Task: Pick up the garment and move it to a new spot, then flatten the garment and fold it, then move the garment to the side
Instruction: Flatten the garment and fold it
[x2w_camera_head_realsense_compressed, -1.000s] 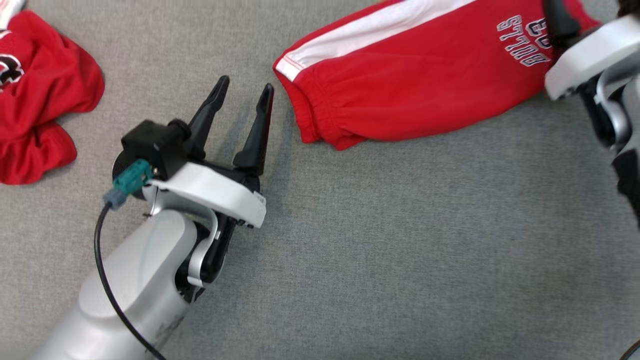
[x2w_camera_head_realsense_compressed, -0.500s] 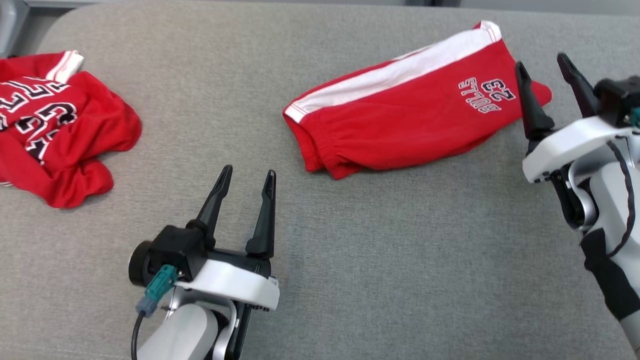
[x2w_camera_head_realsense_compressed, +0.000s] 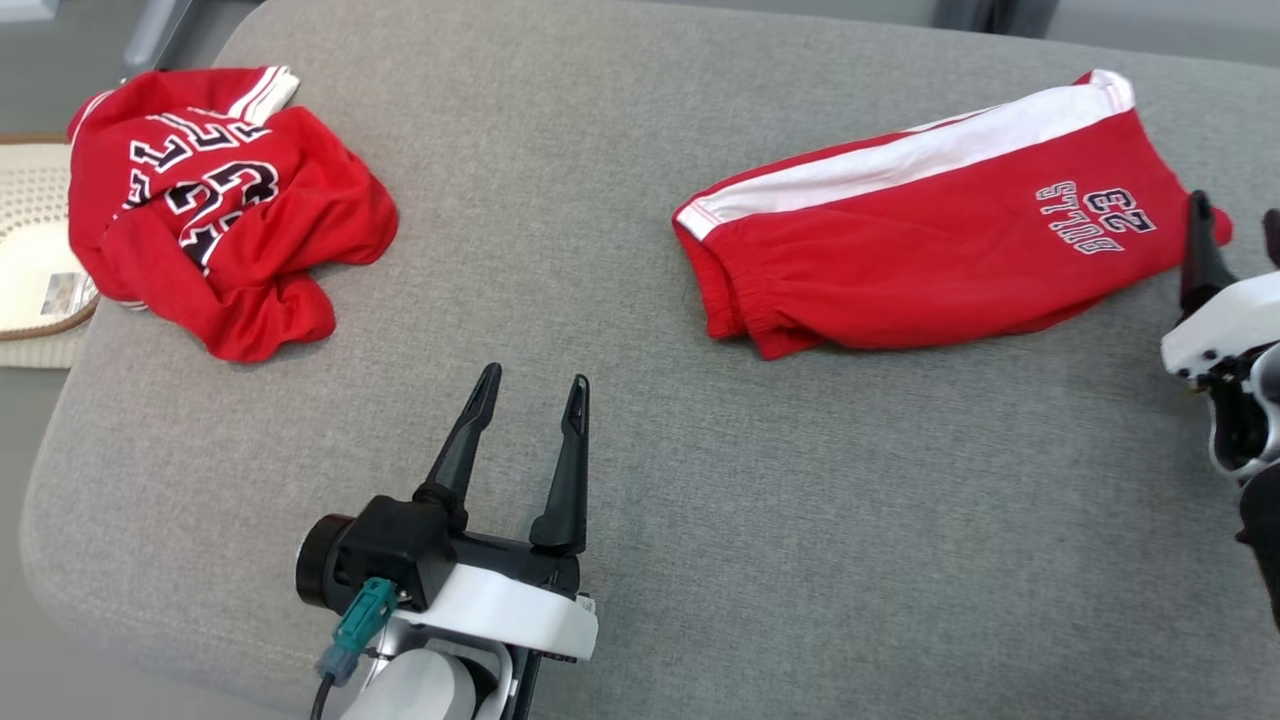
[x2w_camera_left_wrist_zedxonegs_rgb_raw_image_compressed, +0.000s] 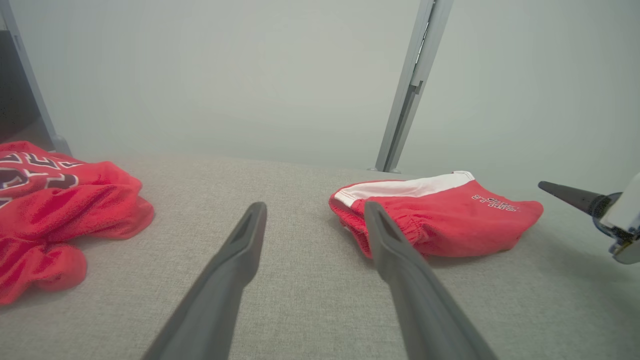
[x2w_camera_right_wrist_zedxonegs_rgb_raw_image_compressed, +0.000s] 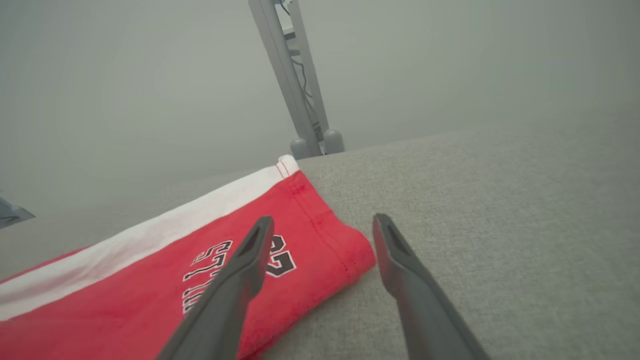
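Head view: the red shorts (x2w_camera_head_realsense_compressed: 930, 270), with a white side stripe, are laid folded and flat on the right half of the grey cushioned surface (x2w_camera_head_realsense_compressed: 700, 520); the gathered waistband is turned toward the centre and the printed hem toward the right. A crumpled red jersey (x2w_camera_head_realsense_compressed: 220, 210) is placed at the far left corner, well apart from the shorts; a cream perforated pad (x2w_camera_head_realsense_compressed: 30, 250) is seen past the surface's left edge, just beside the jersey. The left gripper (x2w_camera_head_realsense_compressed: 534, 376) is positioned at the lower centre-left over bare fabric; its fingers are spread apart and nothing is held between them. The right gripper (x2w_camera_head_realsense_compressed: 1235, 205) is located at the right edge, jaws parted and empty; one fingertip is seen just beside the printed corner of the shorts, and contact cannot be determined.

Left wrist view: both fingers are shown spread, with bare surface between them; the shorts are seen beyond the right-hand finger and the jersey at the left edge. A finger of the right gripper is seen at the far right; a grey metal post (x2w_camera_left_wrist_zedxonegs_rgb_raw_image_compressed: 410, 85) is seen behind the surface.

Right wrist view: the fingers are held apart; the hem corner of the shorts is framed between them; one finger is placed over the printed number, the other over bare surface; no cloth is pinched.
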